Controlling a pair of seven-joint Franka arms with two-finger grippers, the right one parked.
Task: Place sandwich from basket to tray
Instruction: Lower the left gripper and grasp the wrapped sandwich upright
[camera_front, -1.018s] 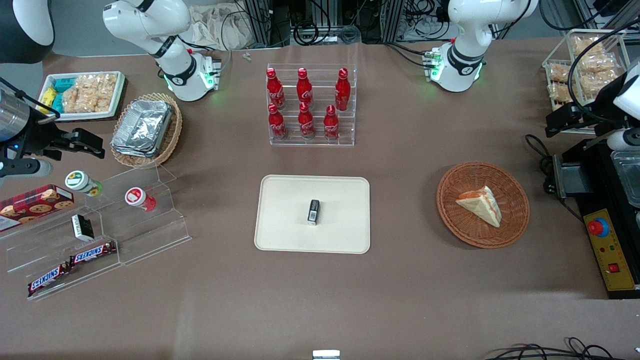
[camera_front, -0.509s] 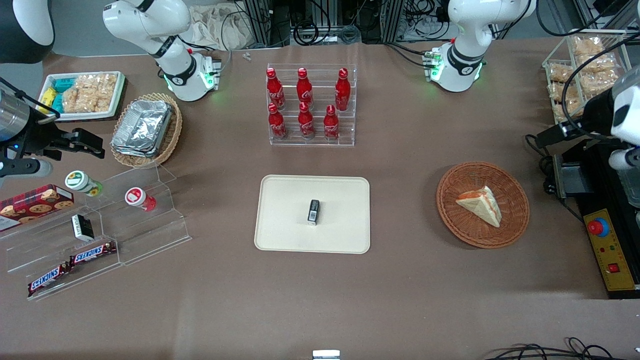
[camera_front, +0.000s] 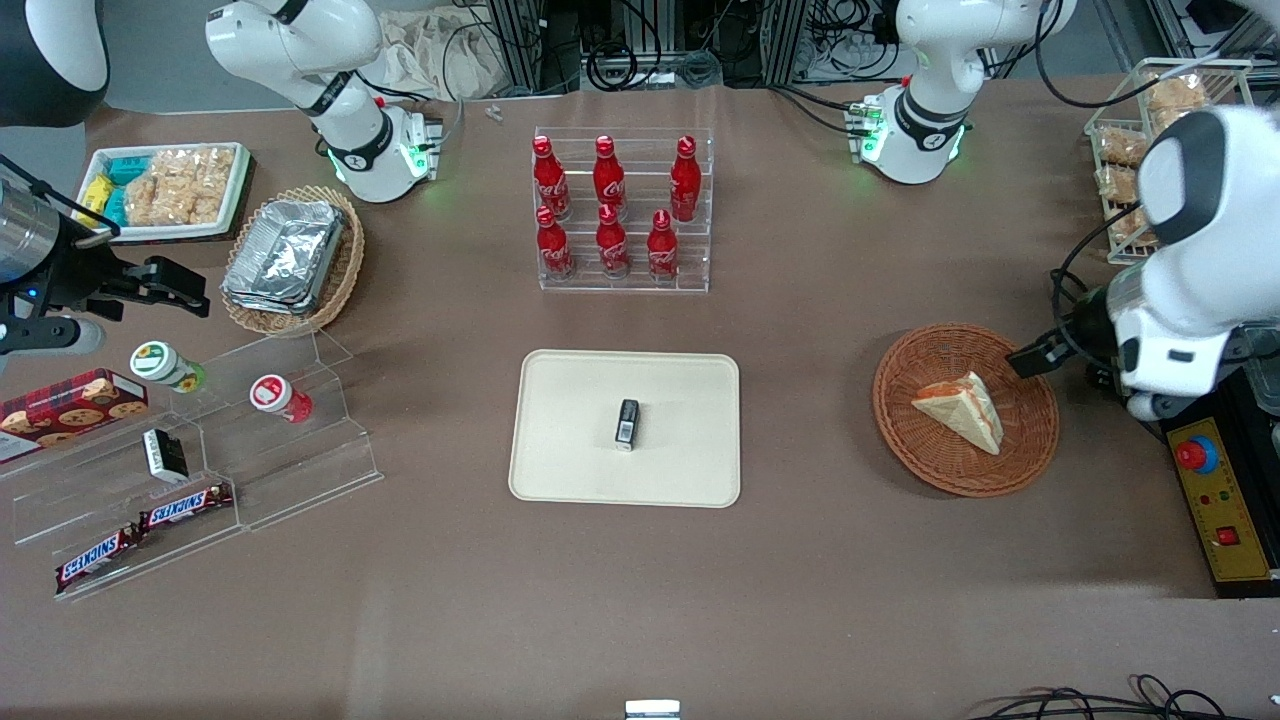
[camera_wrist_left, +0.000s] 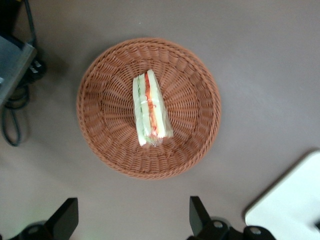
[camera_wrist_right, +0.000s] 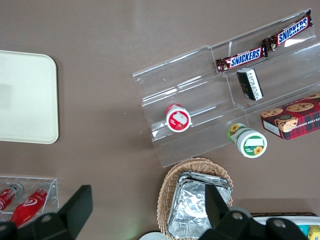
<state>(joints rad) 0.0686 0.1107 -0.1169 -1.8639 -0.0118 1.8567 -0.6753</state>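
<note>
Sandwich (camera_wrist_left: 150, 111) | jaws spread wide, empty, hovering near basket (camera_wrist_left: 105, 145) rim | lies on its side mid-basket, filling edge up | long axis runs lengthwise between the jaws; likely keep the wrist angle, centre over it, descend, close gently on the bread faces | tray (camera_front: 560, 470) well apart on counter (camera_front: 800, 600)

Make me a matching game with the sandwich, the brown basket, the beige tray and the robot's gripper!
Things:
1. plastic-wrapped triangular sandwich
2. round reddish-brown wicker basket
3. flat cream-beige rectangular tray
4. left arm's gripper

Places or states:
A. carries a small black object
B. open, hanging over the basket's rim
C. lies in the basket
D. on the table, toward the working arm's end

Pairs: 1-C, 2-D, 3-A, 4-B
</note>
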